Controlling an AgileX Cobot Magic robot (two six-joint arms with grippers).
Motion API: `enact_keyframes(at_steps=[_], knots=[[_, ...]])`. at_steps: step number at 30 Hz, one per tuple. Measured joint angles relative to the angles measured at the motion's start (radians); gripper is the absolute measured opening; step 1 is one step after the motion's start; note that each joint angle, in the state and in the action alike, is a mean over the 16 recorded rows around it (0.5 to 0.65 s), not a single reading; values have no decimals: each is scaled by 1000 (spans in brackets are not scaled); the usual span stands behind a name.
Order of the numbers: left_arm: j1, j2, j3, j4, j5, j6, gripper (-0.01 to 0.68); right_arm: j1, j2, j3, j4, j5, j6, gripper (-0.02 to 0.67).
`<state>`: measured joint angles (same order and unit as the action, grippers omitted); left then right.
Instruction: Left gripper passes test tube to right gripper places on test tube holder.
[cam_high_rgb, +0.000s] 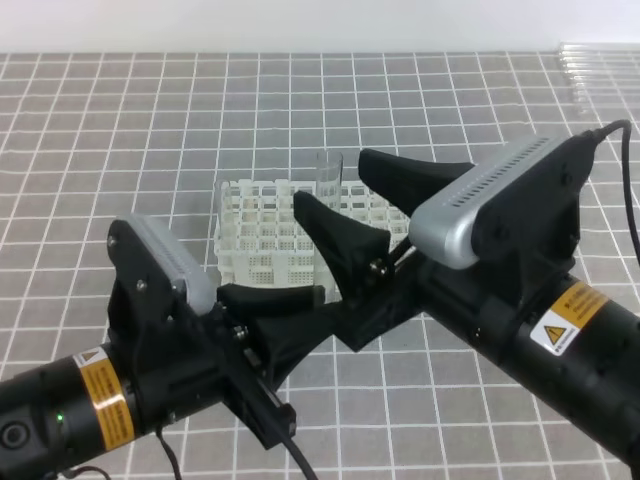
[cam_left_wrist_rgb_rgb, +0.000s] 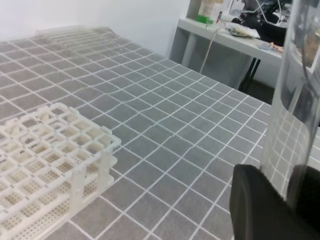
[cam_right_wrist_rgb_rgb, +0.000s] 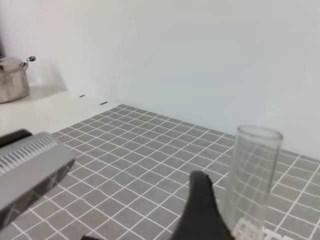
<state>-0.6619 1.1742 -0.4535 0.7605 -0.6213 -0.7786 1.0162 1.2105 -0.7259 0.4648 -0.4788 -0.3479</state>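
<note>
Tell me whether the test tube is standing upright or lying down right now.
Upright. The test tube stands vertically with its open rim on top; in the high view it rises above the test tube holder.

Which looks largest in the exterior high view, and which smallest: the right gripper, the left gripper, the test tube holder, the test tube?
1. right gripper, nearer the camera, which enlarges it.
2. left gripper, also near; close to the right one, so this order is unsure.
3. test tube holder, partly hidden.
4. test tube, only its top shows.
</note>
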Motion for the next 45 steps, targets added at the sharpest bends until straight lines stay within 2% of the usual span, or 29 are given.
enact_keyframes(at_steps=[13, 18, 30, 45], knots=[[0, 50, 0, 11, -68, -12, 41, 0, 63, -16, 15, -63, 4, 453], [-1, 65, 0, 16, -82, -7, 41, 0, 73, -18, 22, -68, 5, 432], [-1, 71, -1, 18, -78, 25, 83, 0, 77, -20, 26, -65, 6, 292], [0, 69, 0, 11, -55, 40, 41, 4, 77, -21, 24, -56, 17, 134]])
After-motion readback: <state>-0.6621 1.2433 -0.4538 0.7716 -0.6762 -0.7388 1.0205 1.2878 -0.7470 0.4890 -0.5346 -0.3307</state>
